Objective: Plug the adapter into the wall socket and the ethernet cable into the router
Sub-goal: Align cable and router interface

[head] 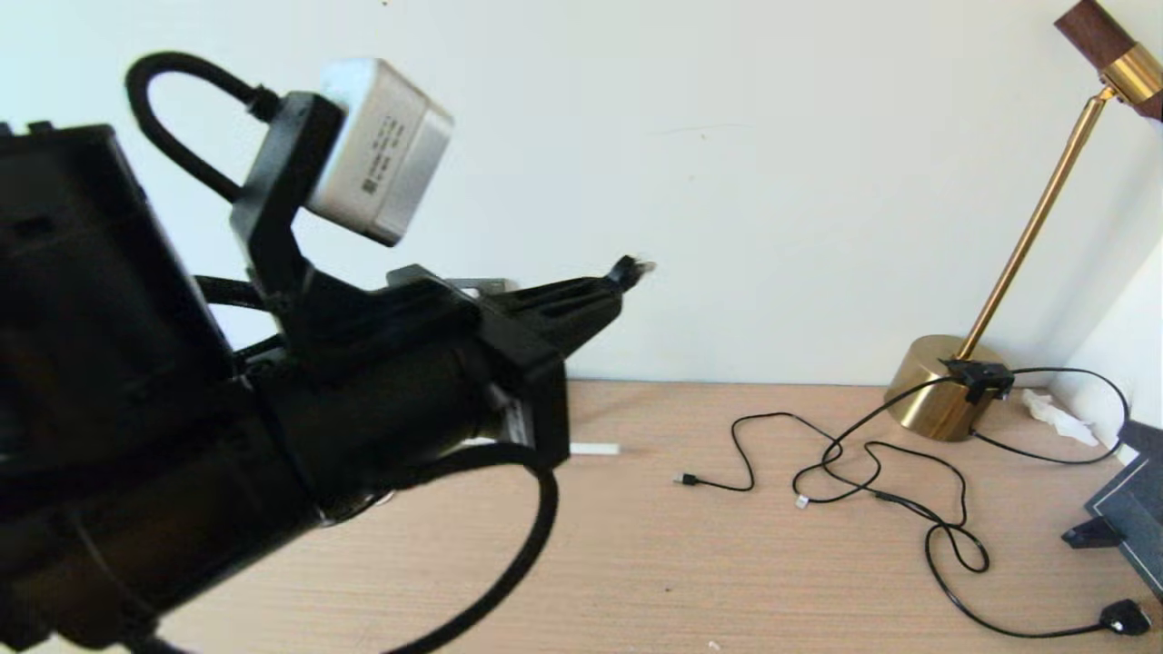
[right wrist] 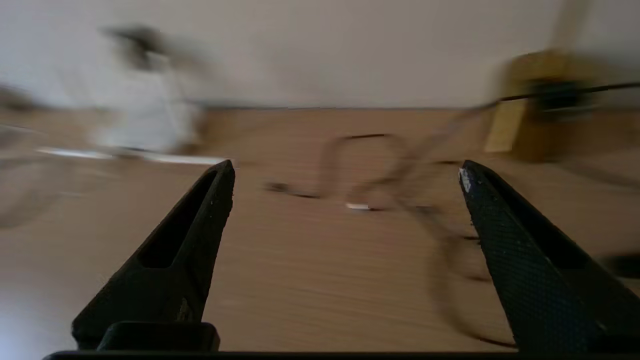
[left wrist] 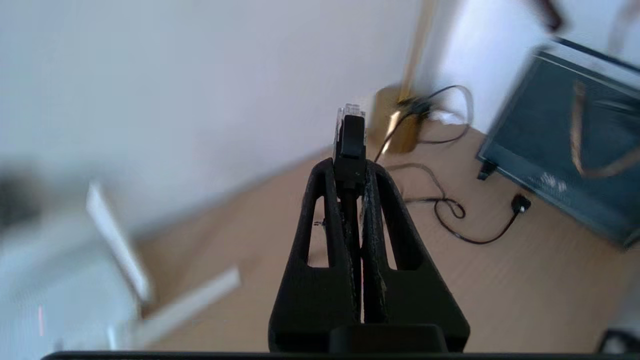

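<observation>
Cable work is only at its start, as far as I can judge. My left claw (left wrist: 351, 172) is clamped on the ethernet cable (left wrist: 351, 142) just behind its connector, whose clear tip sticks out past the fingertips. In the head view this claw is lifted in the air, at about 10 o'clock from the middle of the desk (head: 727, 563), and the connector points toward the wall.

The router (left wrist: 60, 270) shows only as a white blurred shape with a slim antenna in the left wrist view, lying on the desk well apart from the connector. So the plug is not yet in a port; I still must bring it there and push it in.

My right claw (right wrist: 345, 172) has its fingers wide apart and holds nothing. It looks down over the desk toward thin black cables (head: 872, 472), which lie at about 3 o'clock, in front of the brass lamp (head: 945, 386).

I cannot make out the adapter. A dark plate (left wrist: 565, 140) stands at the right edge of the desk; it may carry the socket, but I cannot tell. That half of the task seems not begun.
</observation>
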Motion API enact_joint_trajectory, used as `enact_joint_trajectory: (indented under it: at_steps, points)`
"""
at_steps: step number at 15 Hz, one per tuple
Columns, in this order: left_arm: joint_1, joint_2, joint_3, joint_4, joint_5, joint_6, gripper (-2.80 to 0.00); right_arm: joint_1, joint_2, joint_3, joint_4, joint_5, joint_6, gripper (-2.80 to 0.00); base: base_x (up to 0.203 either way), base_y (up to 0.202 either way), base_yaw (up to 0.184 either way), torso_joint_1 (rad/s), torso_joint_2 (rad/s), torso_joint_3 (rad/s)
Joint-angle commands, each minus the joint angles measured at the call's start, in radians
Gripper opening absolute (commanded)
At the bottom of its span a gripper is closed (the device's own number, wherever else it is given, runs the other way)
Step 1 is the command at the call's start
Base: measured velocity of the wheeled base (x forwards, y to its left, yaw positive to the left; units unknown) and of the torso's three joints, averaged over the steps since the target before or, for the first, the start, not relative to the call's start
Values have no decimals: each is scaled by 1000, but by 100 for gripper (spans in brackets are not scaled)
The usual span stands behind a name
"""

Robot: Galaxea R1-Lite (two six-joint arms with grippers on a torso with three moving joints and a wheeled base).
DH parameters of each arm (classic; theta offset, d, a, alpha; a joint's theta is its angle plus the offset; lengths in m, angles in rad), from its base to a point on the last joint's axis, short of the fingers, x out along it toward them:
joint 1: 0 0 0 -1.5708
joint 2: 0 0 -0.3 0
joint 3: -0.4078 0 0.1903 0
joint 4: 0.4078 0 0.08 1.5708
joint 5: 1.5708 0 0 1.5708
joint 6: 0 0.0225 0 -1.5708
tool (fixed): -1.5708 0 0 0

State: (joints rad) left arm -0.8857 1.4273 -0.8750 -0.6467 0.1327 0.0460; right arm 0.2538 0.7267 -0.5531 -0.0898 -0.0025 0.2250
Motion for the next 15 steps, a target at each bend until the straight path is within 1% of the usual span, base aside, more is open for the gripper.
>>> enact_joint_trajectory:
  at_steps: [1,2,3,4,5,6,7,8,9,10,11,13,15]
  points:
    - [90,-38,10,49,2,-148,-280,-8,-178,50,56,-143,-223,0,0,0,0,0,0,0]
    - [151,-36,23,72,0,-181,-280,-25,-242,59,132,-177,-247,0,0,0,0,0,0,0]
    - [219,-33,50,88,-3,-205,-280,-68,-306,72,205,-196,-265,0,0,0,0,0,0,0]
    - [279,-20,85,100,-1,-220,-280,-137,-348,99,250,-202,-277,0,0,0,0,0,0,0]
    - [313,15,108,117,21,-229,-280,-175,-395,132,274,-193,-287,0,0,0,0,0,0,0]
    - [327,50,117,136,94,-236,-280,-200,-445,157,289,-175,-293,0,0,0,0,0,0,0]
    - [332,85,118,146,169,-250,-280,-253,-478,198,296,-161,-297,0,0,0,0,0,0,0]
    - [333,115,114,150,208,-267,-280,-280,-489,258,295,-155,-297,0,0,0,0,0,0,0]
    - [333,138,111,158,236,-275,-280,-283,-497,322,283,-150,-298,0,0,0,0,0,0,0]
    - [334,146,110,182,253,-276,-280,-281,-516,387,260,-136,-309,0,0,0,0,0,0,0]
    - [340,154,104,214,258,-277,-280,-275,-553,447,242,-100,-334,0,0,0,0,0,0,0]
    - [359,192,76,258,257,-293,-280,-266,-675,484,234,13,-353,0,0,0,0,0,0,0]
    - [359,233,60,258,257,-311,-280,-260,-728,500,225,55,-370,0,0,0,0,0,0,0]
